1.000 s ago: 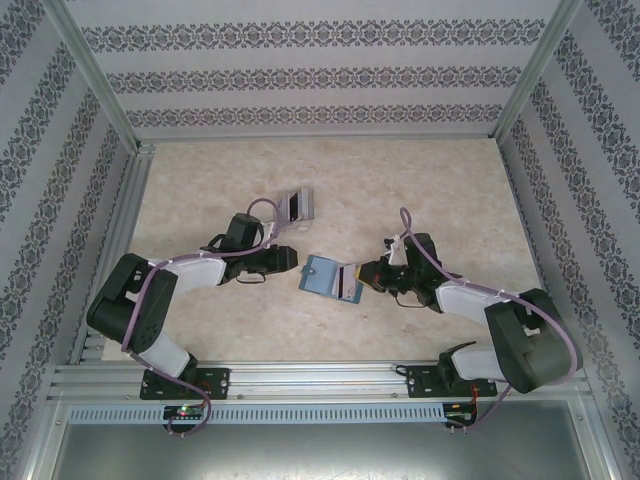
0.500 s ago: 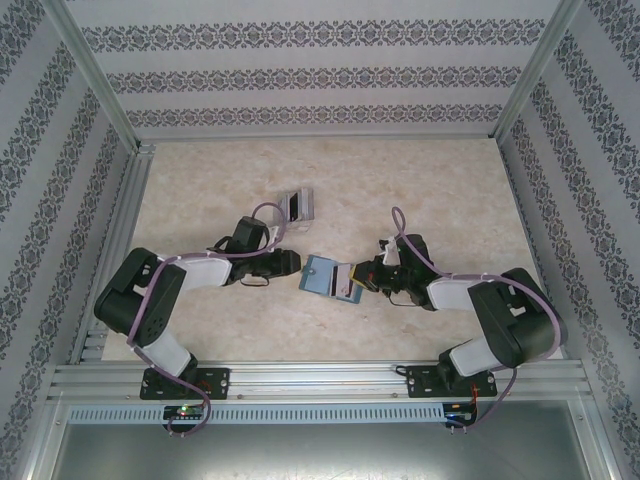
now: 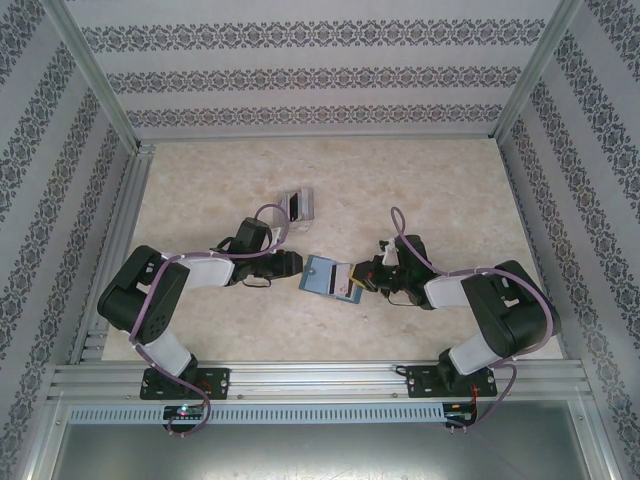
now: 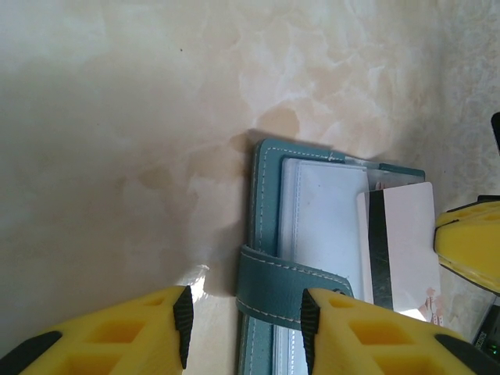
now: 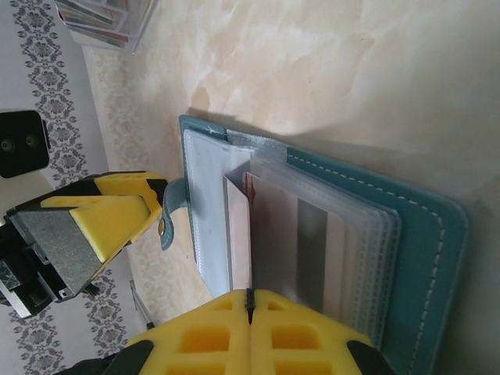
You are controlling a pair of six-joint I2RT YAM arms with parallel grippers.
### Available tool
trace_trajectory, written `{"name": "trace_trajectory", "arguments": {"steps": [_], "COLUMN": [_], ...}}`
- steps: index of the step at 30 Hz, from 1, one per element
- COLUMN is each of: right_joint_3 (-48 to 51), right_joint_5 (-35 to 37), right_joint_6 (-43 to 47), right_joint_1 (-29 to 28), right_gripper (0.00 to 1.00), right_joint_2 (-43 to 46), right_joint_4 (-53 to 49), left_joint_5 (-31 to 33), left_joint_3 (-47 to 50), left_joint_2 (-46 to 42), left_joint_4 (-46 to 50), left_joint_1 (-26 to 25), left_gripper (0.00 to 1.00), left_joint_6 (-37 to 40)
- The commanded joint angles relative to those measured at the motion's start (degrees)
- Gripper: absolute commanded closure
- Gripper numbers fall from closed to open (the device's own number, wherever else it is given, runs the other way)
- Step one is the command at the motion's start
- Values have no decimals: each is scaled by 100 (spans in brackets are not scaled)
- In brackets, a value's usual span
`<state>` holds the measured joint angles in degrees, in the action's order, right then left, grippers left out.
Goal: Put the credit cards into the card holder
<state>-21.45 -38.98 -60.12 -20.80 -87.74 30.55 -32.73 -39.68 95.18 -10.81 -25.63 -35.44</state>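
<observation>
card holder [image 3: 325, 277] lies open mid-table [image 3: 430, 190], between both grippers. right gripper [image 3: 368, 277] is clamped tight on a pale card [image 4: 406, 234] with a dark stripe. card overlaps the holder's inner sleeves, can't tell if it's in a slot. left gripper [image 3: 295, 263] about half open, fingers straddling the strap [image 4: 281, 285] at the holder's near end, nothing pinched. clear stand [image 3: 297, 205] sits further back, well apart.

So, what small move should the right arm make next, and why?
Probably slide it deeper: the right gripper is shut on the pale striped card, which seems only partly inside a clear pocket of the card holder, while the open left gripper waits by the strap.
</observation>
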Motion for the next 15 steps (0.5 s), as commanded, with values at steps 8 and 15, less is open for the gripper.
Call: {"name": "trace_trajectory", "arguments": {"steps": [8, 15], "right_joint_3": [141, -115], "right_joint_5": [648, 708], "right_joint_6": [2, 22], "right_joint_1": [-25, -231], "right_gripper": [100, 100], "right_joint_2": [370, 125], "right_joint_4": [-111, -110], "left_joint_5": [52, 99], "left_joint_3": [-259, -261], "left_joint_2": [184, 179], "left_joint_4": [-213, -186], "left_joint_1": [-223, -276], "left_gripper": [57, 57], "left_joint_6": [-79, -93]}}
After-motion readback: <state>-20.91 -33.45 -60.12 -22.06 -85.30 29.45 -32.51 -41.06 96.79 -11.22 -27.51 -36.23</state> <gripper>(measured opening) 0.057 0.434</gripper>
